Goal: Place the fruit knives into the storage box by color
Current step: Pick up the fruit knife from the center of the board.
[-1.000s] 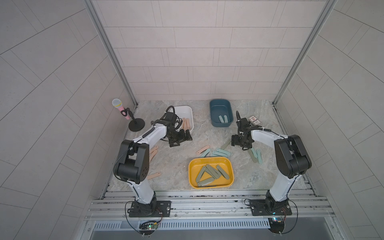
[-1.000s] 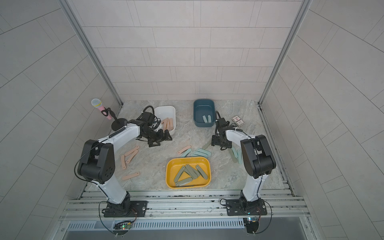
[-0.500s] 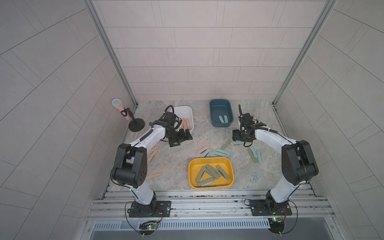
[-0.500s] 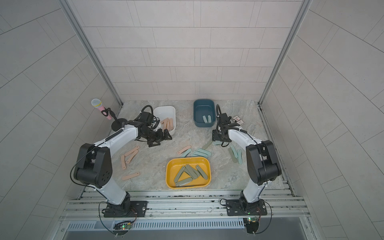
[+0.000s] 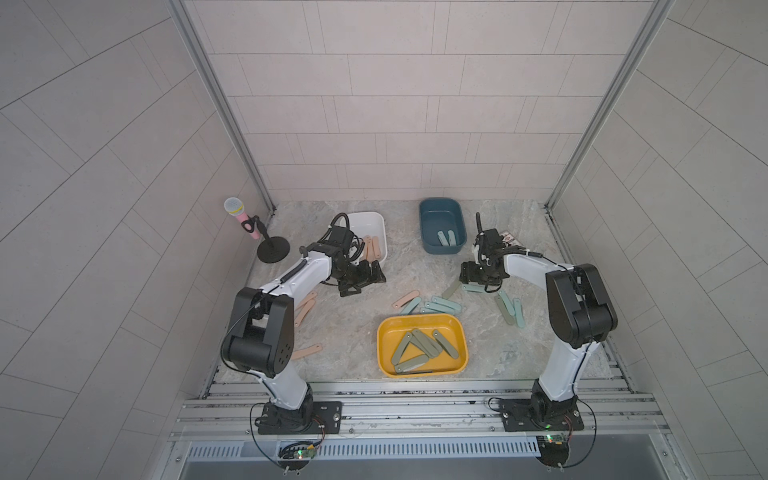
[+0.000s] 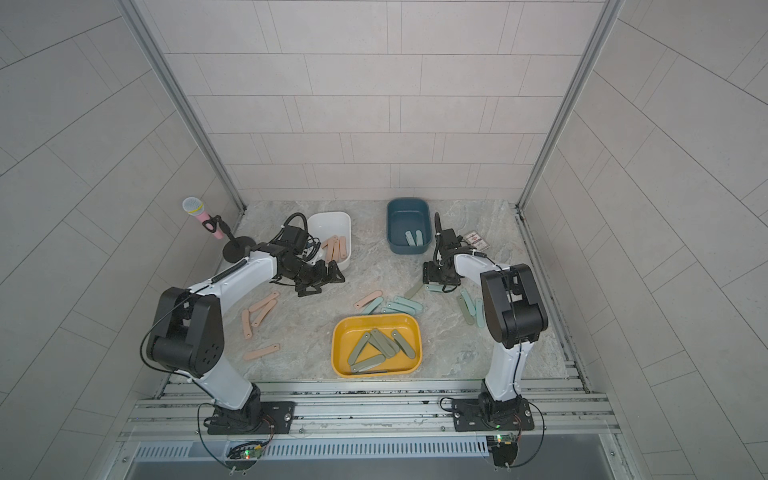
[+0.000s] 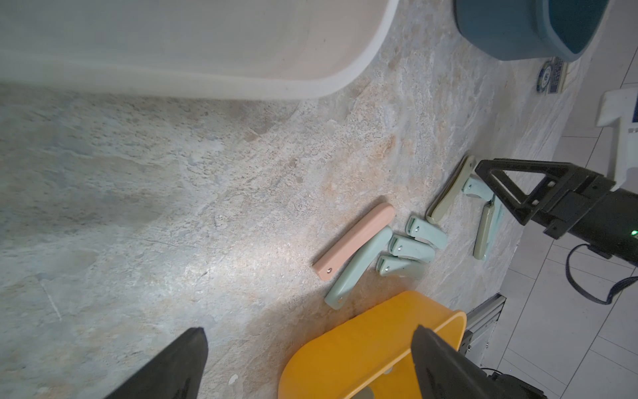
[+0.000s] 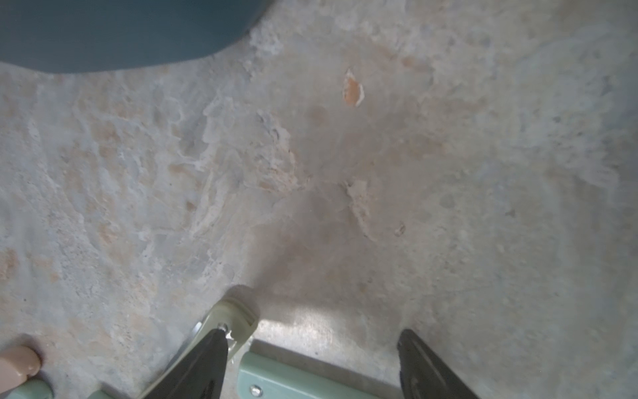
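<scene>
Fruit knives: flat, curved, round-ended bars, rivet at end; pink, olive, teal. Lying loose on bench, some in storage boxes. My right pincer is straddling teal knife, released; left pincer is hovering released.

Both top views hang high above and slightly behind my two bases, looking steeply down toward the back wall from far enough to hold both arms and the whole table, sharing nearly everything. My left wrist camera rides low and close, looking past my left gripper across the table, between the white box and yellow box, toward the blue box. My right wrist camera sits even closer behind my right gripper, facing down at the table, sharing the blue box and an olive-green fruit knife with it.
</scene>
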